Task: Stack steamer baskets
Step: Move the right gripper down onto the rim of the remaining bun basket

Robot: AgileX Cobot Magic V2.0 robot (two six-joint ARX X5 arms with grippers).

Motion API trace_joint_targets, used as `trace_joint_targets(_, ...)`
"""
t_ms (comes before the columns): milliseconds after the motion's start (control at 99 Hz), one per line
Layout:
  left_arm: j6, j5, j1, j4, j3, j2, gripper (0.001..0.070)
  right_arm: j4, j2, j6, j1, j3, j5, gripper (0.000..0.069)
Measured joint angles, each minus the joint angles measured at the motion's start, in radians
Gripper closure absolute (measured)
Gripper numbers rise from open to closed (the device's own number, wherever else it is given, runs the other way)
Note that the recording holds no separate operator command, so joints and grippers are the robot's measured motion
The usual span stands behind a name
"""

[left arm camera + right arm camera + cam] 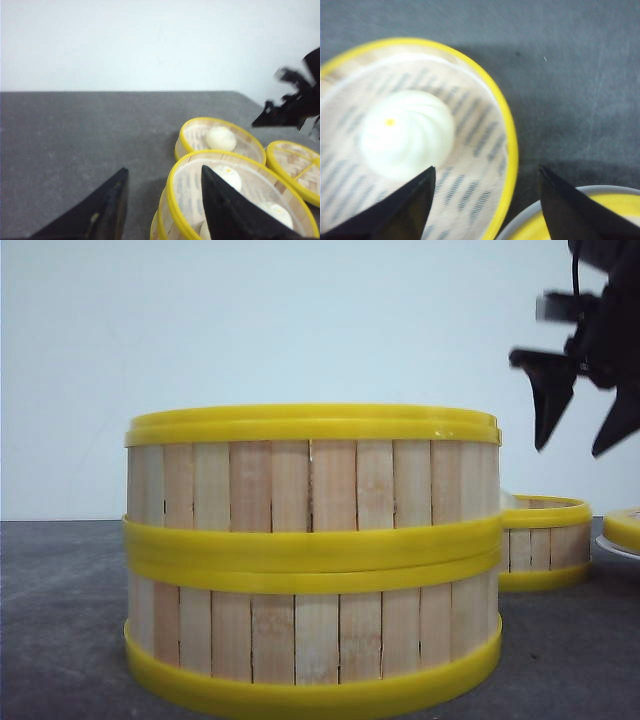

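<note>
Plainly, the spread right claw (pixel 485 200) straddles the third basket's (pixel 415 145) rim; descending off-centre could crush its bun (pixel 405 132); the left claw (pixel 162 205) is spread too.

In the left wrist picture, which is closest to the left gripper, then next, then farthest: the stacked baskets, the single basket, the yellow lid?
1. Stacked baskets: right at the left gripper, under one finger.
2. Single basket: just behind the stack.
3. Yellow lid: off to the side, beyond the stack.
</note>
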Motion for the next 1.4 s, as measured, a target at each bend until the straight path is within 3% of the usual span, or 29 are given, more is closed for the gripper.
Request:
trace_joint_targets(525, -0.029, 0.0, 0.0, -0.059, 0.0, -0.081, 0.0441, 0.104, 0.143, 0.014, -0.017, 0.0, 0.005, 0.0356)
trace_joint_targets(768, -0.035, 0.0, 0.0, -0.06, 0.0, -0.081, 0.0441, 0.117, 0.171, 0.047, -0.017, 0.001, 0.024, 0.0469)
trace_joint_targets(1041, -0.035, 0.0, 0.0, -0.062, 0.0, -0.081, 0.0441, 0.123, 0.186, 0.072, -0.017, 0.001, 0.028, 0.0498)
trace_joint_targets(1404, -0.034, 0.0, 0.0, -0.078, 0.0, -0.081, 0.0441, 0.132, 0.187, 0.09, -0.017, 0.001, 0.031, 0.0631)
